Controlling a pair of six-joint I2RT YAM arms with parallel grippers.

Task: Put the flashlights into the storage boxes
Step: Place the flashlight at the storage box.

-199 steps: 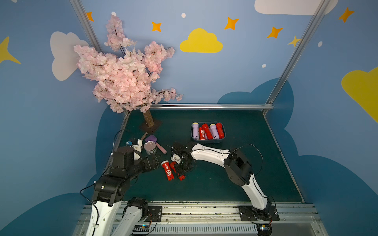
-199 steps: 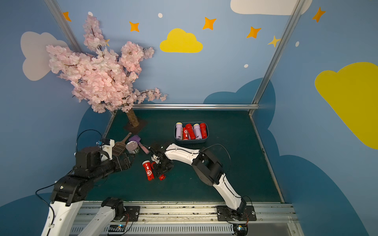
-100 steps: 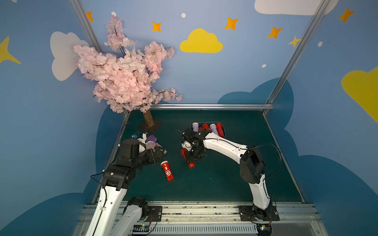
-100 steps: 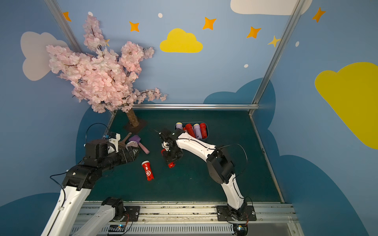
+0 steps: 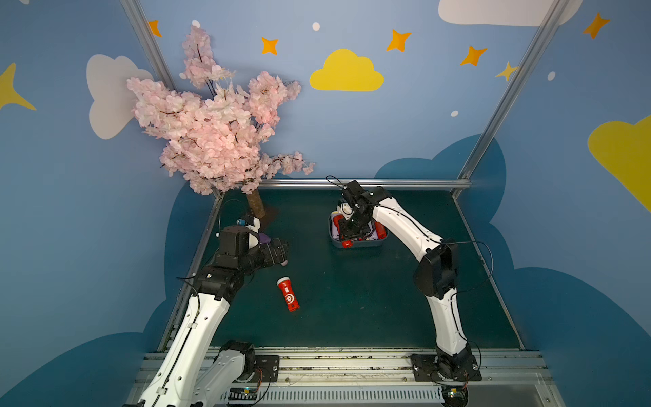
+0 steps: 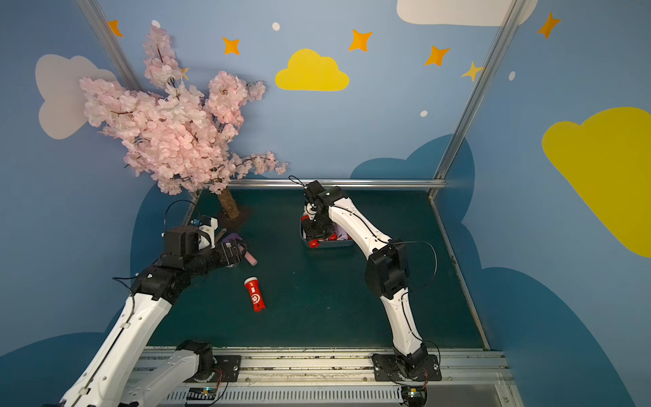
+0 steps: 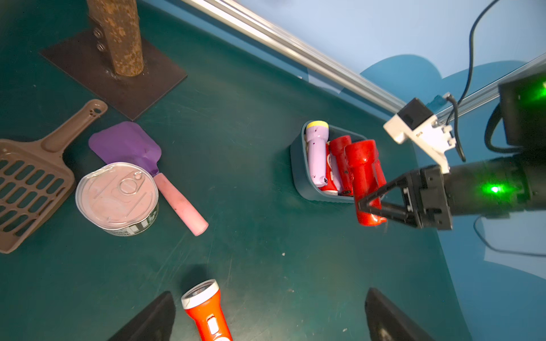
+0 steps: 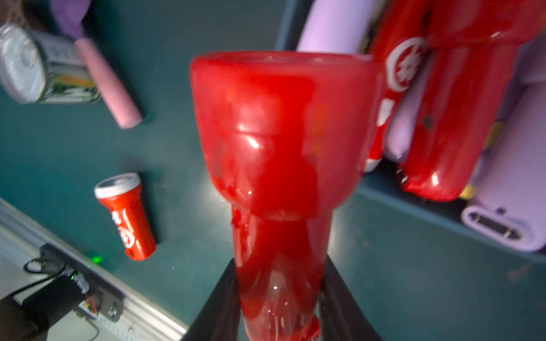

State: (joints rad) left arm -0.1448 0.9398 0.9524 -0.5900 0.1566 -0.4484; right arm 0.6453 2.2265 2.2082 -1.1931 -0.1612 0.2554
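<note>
My right gripper [image 8: 280, 261] is shut on the handle of a red flashlight [image 8: 280, 127]. It holds the flashlight over the slate-blue storage box [image 7: 298, 174], tail past the box's near rim. In both top views this gripper [image 5: 352, 230] [image 6: 317, 232] hangs over the box [image 5: 357, 244] [image 6: 327, 246]. Inside lie a lavender flashlight with a yellow head [image 7: 316, 156] and red ones [image 7: 339, 165]. Another red flashlight [image 5: 289, 294] [image 6: 255, 294] [image 7: 206, 313] lies loose on the mat. My left gripper [image 7: 269, 298] [image 5: 280, 251] stands open and empty just beyond its head.
At the left lie a tin can [image 7: 118, 197], a purple spatula with a pink handle [image 7: 177, 203] and a brown slotted scoop [image 7: 29, 177]. Behind them stands the tree trunk [image 7: 118, 35] on its dark plate. A metal rail [image 5: 352, 183] edges the far side.
My right gripper has carried the red flashlight from beside the loose one on the mat back to the box. My left arm has reached farther out, towards the back and a little to the right.
</note>
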